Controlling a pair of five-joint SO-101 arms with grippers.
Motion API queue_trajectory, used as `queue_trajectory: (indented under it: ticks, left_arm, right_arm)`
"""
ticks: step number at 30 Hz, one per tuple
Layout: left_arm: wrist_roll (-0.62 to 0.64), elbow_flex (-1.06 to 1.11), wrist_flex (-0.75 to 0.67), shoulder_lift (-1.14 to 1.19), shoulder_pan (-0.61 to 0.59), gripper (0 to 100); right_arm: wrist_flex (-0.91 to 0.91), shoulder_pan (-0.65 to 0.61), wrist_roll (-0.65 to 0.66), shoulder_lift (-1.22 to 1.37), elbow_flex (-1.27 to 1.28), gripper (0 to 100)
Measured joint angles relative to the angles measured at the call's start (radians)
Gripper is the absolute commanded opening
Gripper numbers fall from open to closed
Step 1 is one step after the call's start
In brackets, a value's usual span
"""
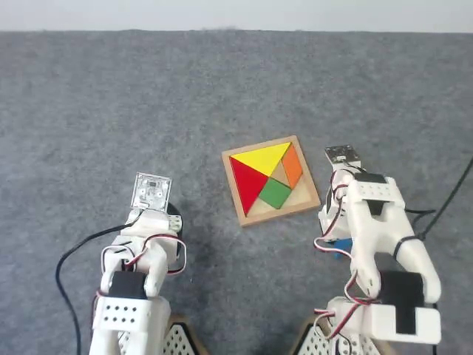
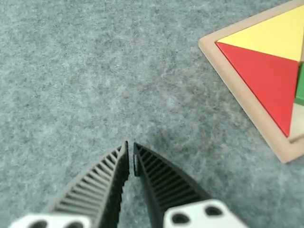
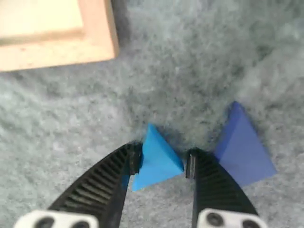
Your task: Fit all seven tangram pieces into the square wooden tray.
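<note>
High view: a grey felt table surface (image 1: 111, 96) is shown, with the square wooden tray (image 1: 236, 191) lying ahead of the arms. The tray holds a yellow triangle (image 1: 262, 157), a red triangle (image 1: 247, 181), an orange piece (image 1: 293, 166) and a green square (image 1: 275, 194). The left gripper (image 2: 130, 151) is pressed together, empty, over the felt. The right gripper (image 3: 163, 161) is pinched on a small light blue triangle (image 3: 156, 159) near the tray's corner, and a dark blue piece (image 3: 244, 149) lies just beside it.

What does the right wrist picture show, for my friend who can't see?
The right arm's jaws pinch a light blue triangle on grey felt. A darker blue triangle lies beside one jaw, and a corner of the wooden tray sits farther off.
</note>
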Motion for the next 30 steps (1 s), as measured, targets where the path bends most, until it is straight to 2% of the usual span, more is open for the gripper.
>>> queue_trajectory:
  ticks: [5,14,20,25,30]
  left_arm:
    - [0.0,0.0,0.0,0.0,0.0,2]
    - [0.0,0.0,0.0,0.0,0.0,2]
    - [0.0,0.0,0.0,0.0,0.0,2]
    - [0.0,0.0,0.0,0.0,0.0,2]
    - [0.0,0.0,0.0,0.0,0.0,2]
  right_arm:
    - [0.0,0.002,-0.006,0.005,-0.011,8.7]
    - [0.003,0.003,-0.035,0.035,-0.084,9.0]
    - [0.078,-0.006,-0.038,0.046,-0.275,9.0]
    - [0.204,-0.017,0.025,0.052,-0.499,9.0]
    - [0.278,-0.11,0.129,0.14,-0.681,9.1]
